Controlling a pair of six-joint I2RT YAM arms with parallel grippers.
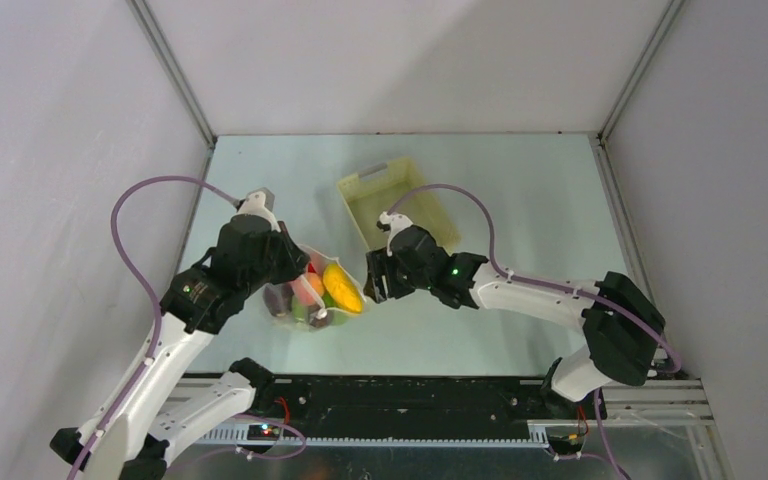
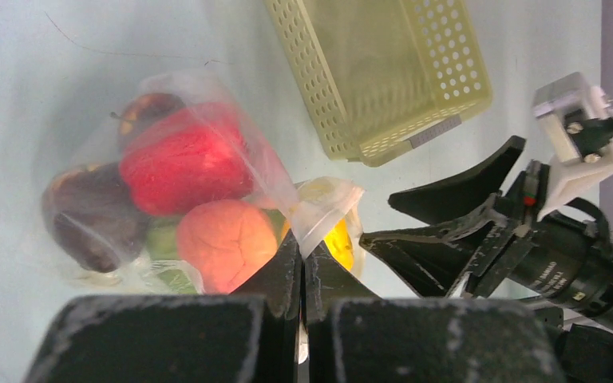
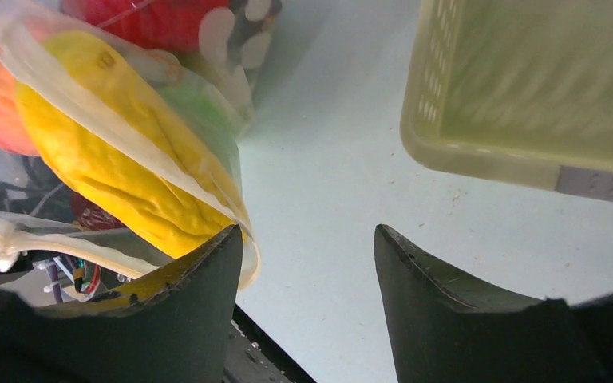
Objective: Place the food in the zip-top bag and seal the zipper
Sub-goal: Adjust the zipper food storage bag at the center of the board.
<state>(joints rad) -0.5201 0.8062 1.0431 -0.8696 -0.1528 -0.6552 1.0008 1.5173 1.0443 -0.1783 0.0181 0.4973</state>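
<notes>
The clear dotted zip-top bag [image 1: 315, 295] lies between the two arms with the food inside. In the left wrist view the bag [image 2: 207, 104] holds a red pepper [image 2: 179, 159], a peach [image 2: 223, 239], dark red apples [image 2: 88, 215] and a pale green piece [image 2: 160, 239]. The yellow banana [image 1: 343, 288] lies at the bag's mouth, also in the right wrist view [image 3: 112, 159]. My left gripper [image 2: 302, 247] is shut on the bag's mouth edge [image 2: 323, 211]. My right gripper [image 3: 307, 239] is open and empty, its left finger beside the bag's mouth strip [image 3: 128, 132].
The pale yellow slotted basket [image 1: 397, 203] stands empty behind the right gripper, and shows in the left wrist view [image 2: 383, 72] and the right wrist view [image 3: 527, 88]. Grey walls close in the table on three sides.
</notes>
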